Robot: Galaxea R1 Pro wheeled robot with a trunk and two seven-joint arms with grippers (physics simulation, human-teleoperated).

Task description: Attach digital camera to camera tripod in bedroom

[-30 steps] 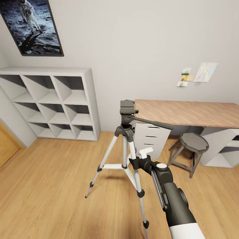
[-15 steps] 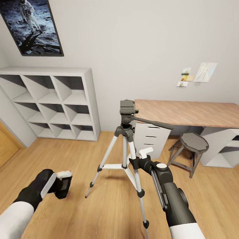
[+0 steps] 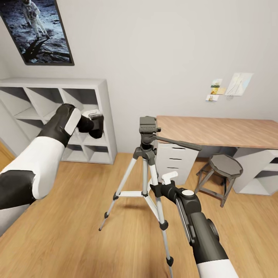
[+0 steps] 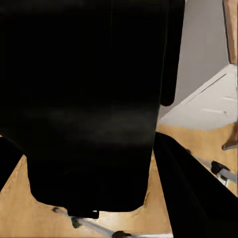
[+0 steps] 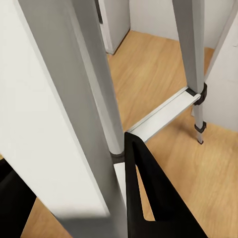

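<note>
Two arms are raised: the left gripper [image 3: 94,124] is clamped on the digital camera [image 3: 97,126], with the camera tripod [image 3: 148,170] to its right and lower. Just beside the tripod's leg, the right gripper [image 3: 163,184] reveals no discernible finger state.

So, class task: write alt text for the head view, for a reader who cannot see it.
A tripod stands on a wood floor mid-room; the left gripper holds a black camera raised to its left, in front of a white cube shelf. The right gripper is at a tripod leg. Behind are a desk, a stool and an astronaut poster.
</note>
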